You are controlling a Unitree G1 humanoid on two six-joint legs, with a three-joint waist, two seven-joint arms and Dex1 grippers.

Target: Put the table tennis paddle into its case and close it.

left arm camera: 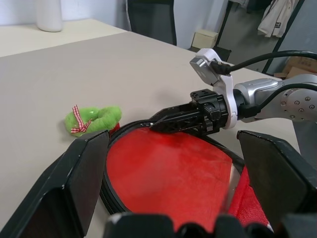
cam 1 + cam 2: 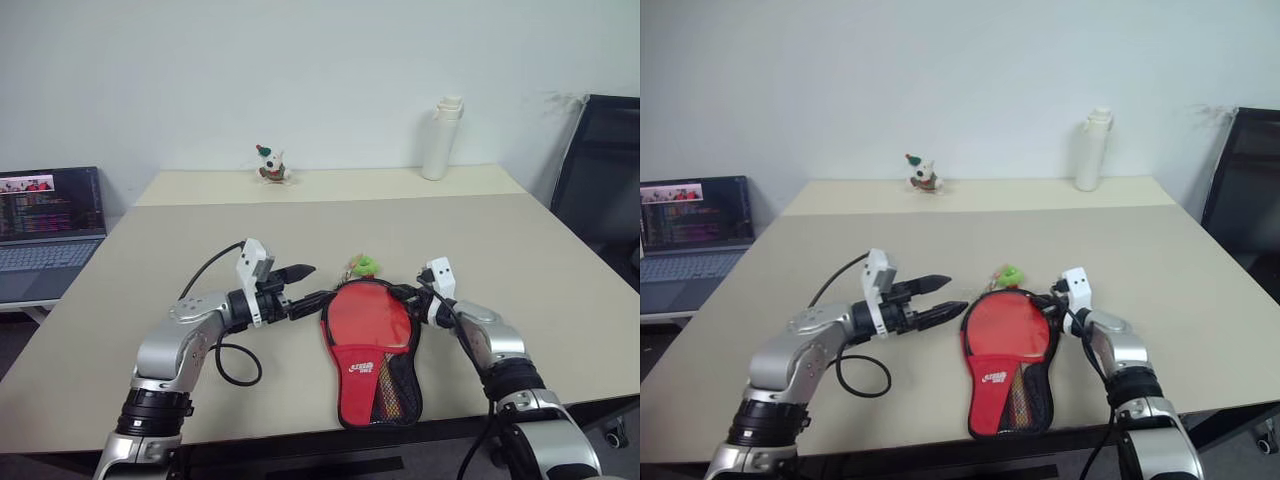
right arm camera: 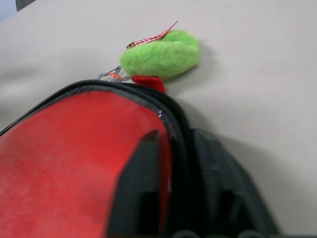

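Lying in the case — paddle; left gripper spread, right gripper seemingly pinching case's rim.

We see the case as soft red fabric with black mesh and edging, its green charm fuzzy plush, the table smooth matt beige, the bottle matt white plastic.
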